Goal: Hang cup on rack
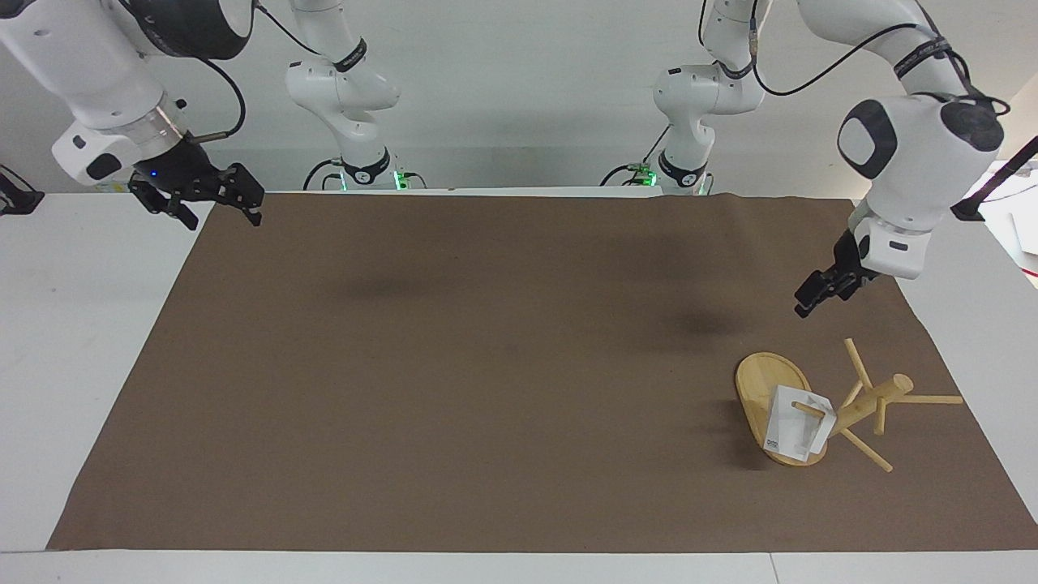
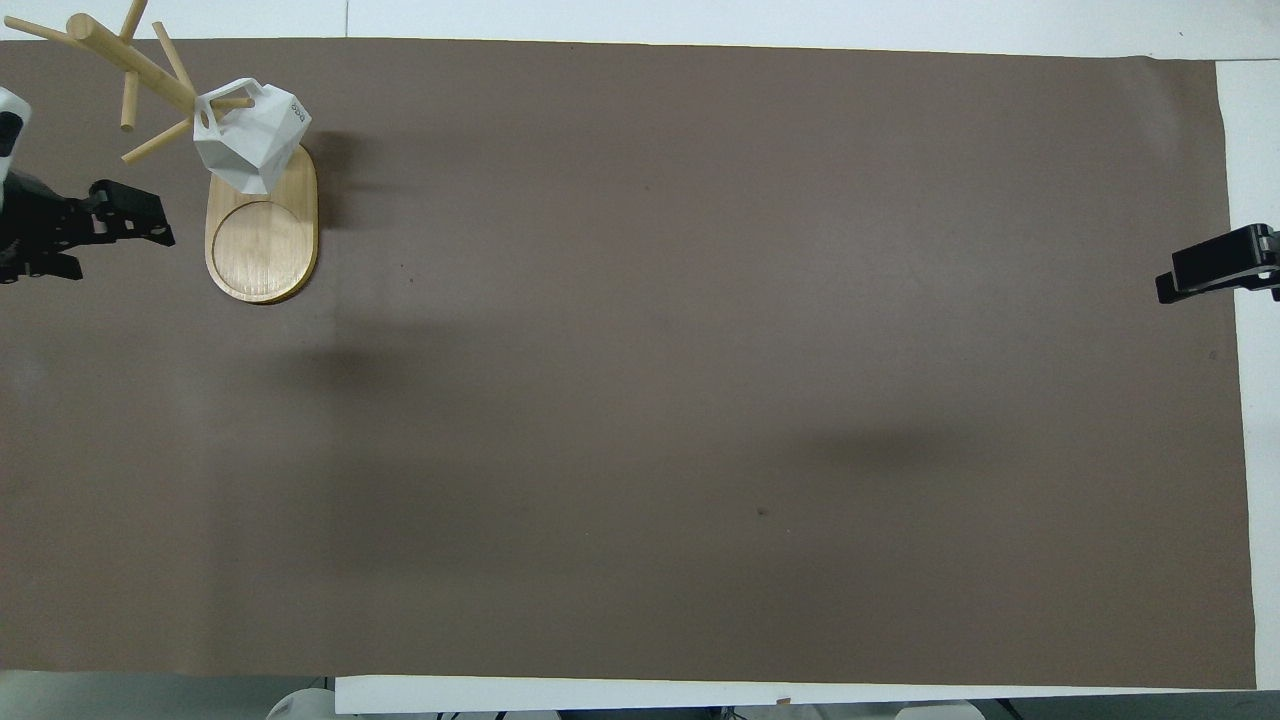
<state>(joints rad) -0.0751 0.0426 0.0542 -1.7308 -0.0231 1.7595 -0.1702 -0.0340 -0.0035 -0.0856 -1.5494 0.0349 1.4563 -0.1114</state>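
The white faceted cup (image 1: 796,425) hangs by its squared handle on a thin peg of the bamboo rack (image 1: 872,403), over the end of the oval base (image 1: 758,384) that lies farther from the robots. No gripper touches it. The cup (image 2: 252,130) and the rack's base (image 2: 262,240) also show in the overhead view. My left gripper (image 1: 813,297) is open and empty, raised over the mat beside the rack; it also shows in the overhead view (image 2: 118,245). My right gripper (image 1: 217,211) is open and empty, high over the mat's edge at the right arm's end.
A brown mat (image 1: 486,365) covers the table. The rack stands near the mat's corner at the left arm's end, with several pegs sticking out around its post. One finger of my right gripper (image 2: 1205,272) shows at the overhead view's edge.
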